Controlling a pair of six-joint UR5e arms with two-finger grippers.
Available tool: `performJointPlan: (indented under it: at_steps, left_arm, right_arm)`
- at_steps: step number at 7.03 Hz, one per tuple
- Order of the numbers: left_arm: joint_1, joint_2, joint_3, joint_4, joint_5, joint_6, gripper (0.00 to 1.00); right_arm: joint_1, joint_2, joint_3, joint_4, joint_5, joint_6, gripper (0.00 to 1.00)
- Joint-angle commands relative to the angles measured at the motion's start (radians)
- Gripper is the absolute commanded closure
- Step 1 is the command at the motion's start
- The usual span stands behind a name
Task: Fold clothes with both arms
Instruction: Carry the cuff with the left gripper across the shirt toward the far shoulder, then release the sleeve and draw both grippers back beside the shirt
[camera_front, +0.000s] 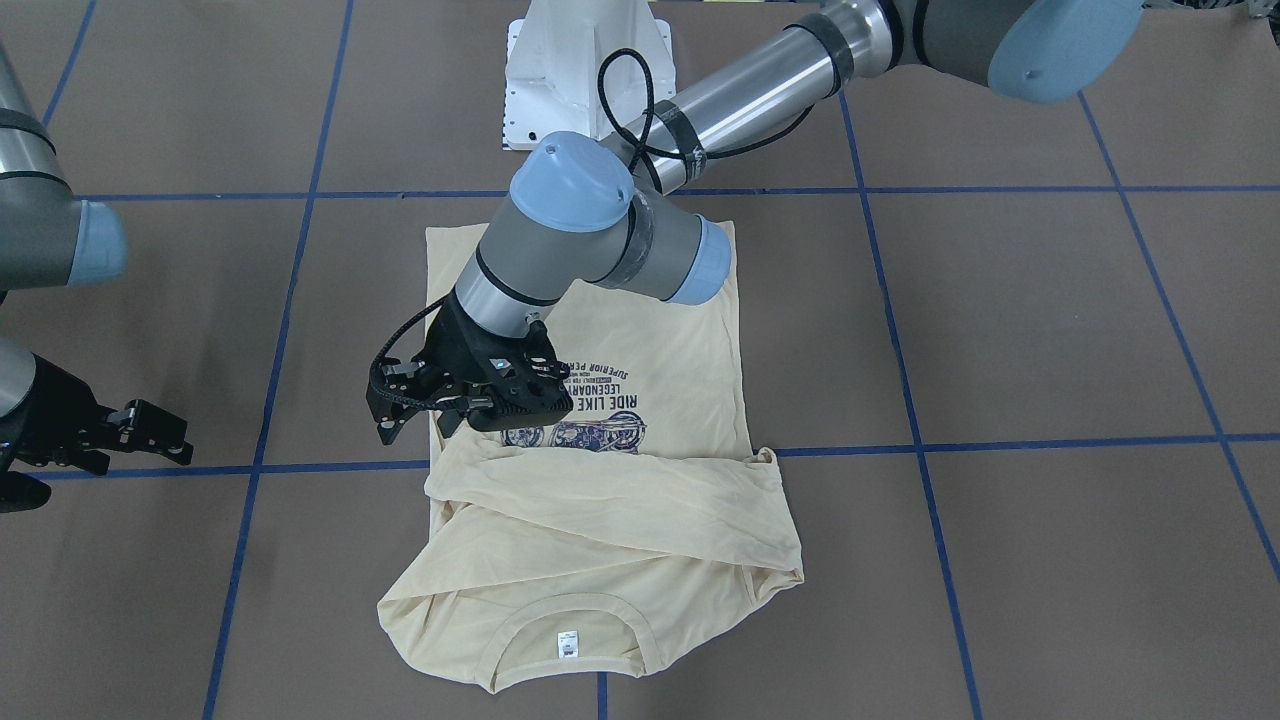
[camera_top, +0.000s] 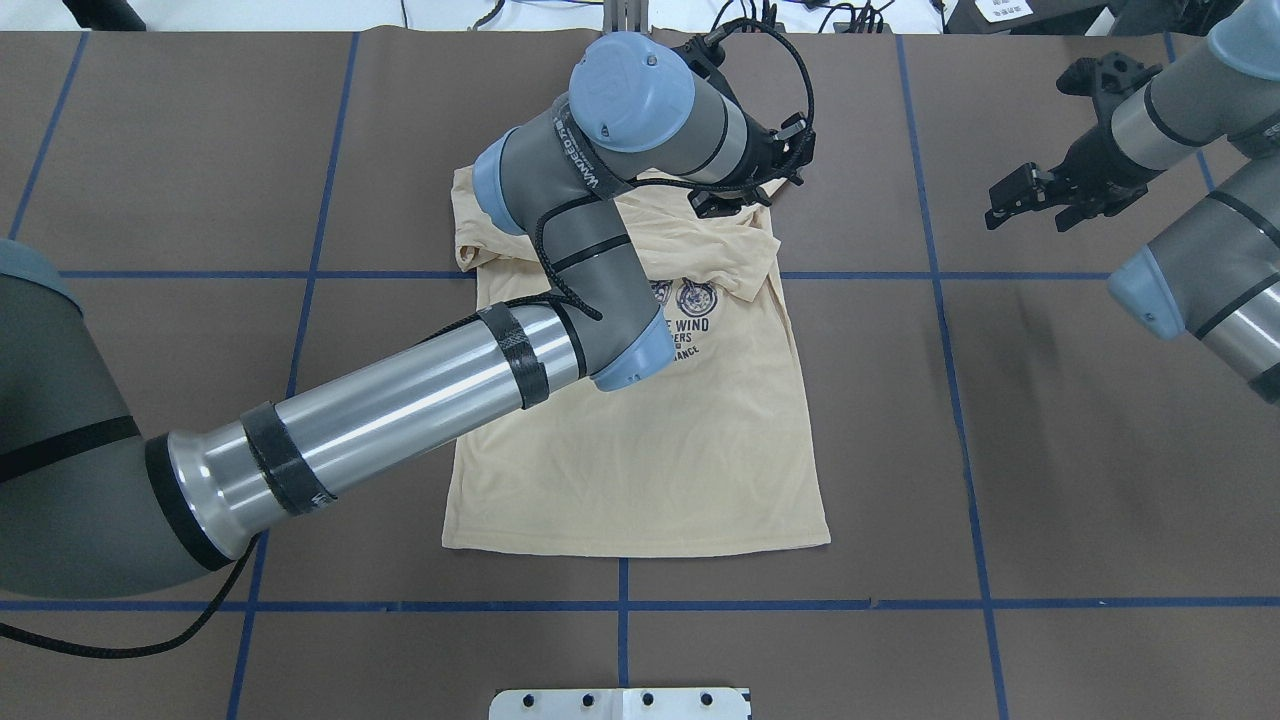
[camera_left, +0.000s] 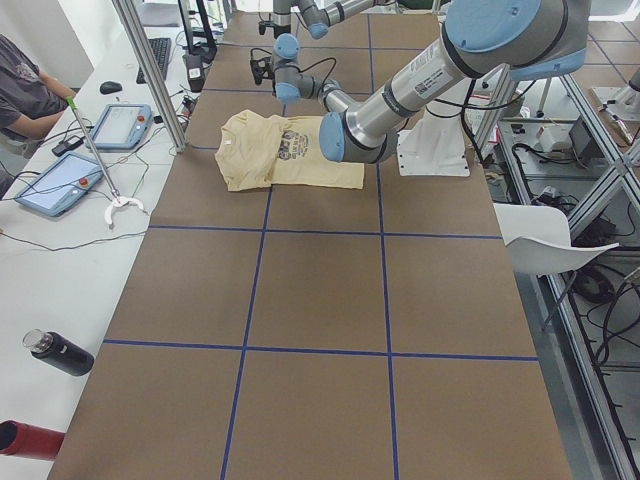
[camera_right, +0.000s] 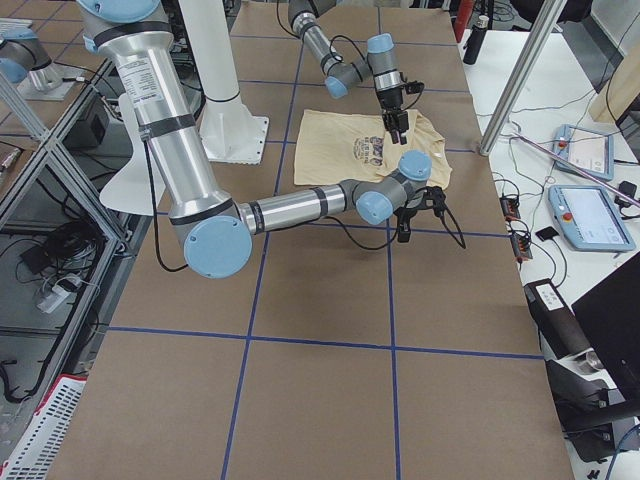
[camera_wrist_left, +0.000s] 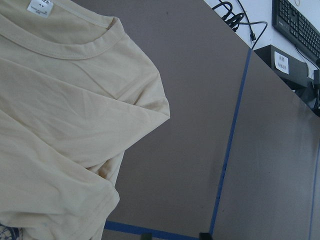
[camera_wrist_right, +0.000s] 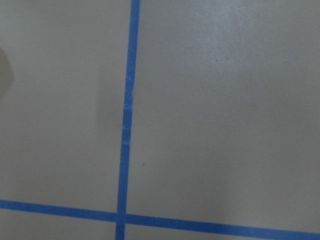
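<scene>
Hovering over T-shirt (camera_front: 640, 540): left end effector (camera_front: 416, 426).

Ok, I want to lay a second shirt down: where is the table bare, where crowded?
Bare: the table between the T-shirt and the right tool, and the strip between its hem and the white base. Crowded: the collar end, where the left tool hangs at the folded sleeves; the left arm crosses above the shirt's other side.

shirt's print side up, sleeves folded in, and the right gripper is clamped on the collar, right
No, the right gripper holds nothing: the overhead view shows it over bare table, well apart from the shirt. Print side up and sleeves folded in are correct.
</scene>
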Motion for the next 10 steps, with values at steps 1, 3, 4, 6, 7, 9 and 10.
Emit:
performJointPlan:
  at_steps: [1,3,4,6,7,9,10]
  left_arm:
    - [-0.024,0.137,-0.188,0.021,-0.116,0.005,0.20]
    - [-0.042,0.355,-0.483,0.158,-0.118,0.166,0.22]
    - [-0.061,0.452,-0.633,0.281,-0.118,0.320,0.22]
    - [-0.095,0.708,-0.895,0.345,-0.120,0.494,0.22]
    - [-0.102,0.779,-0.950,0.345,-0.121,0.543,0.22]
    - [-0.101,0.836,-0.963,0.340,-0.120,0.553,0.22]
    - [-0.101,0.841,-0.963,0.340,-0.120,0.553,0.22]
  right_arm:
    - [-0.077,0.007,0.079,0.027,-0.018,0.252,0.01]
    - [-0.265,-0.010,0.256,0.082,-0.259,0.652,0.01]
    - [-0.330,-0.019,0.321,0.075,-0.325,0.753,0.01]
    - [-0.433,-0.141,0.482,0.068,-0.396,0.931,0.01]
    - [-0.523,-0.195,0.547,0.064,-0.497,1.021,0.01]
    - [-0.725,-0.192,0.635,-0.128,-0.679,1.256,0.02]
    - [-0.806,-0.136,0.627,-0.209,-0.785,1.299,0.03]
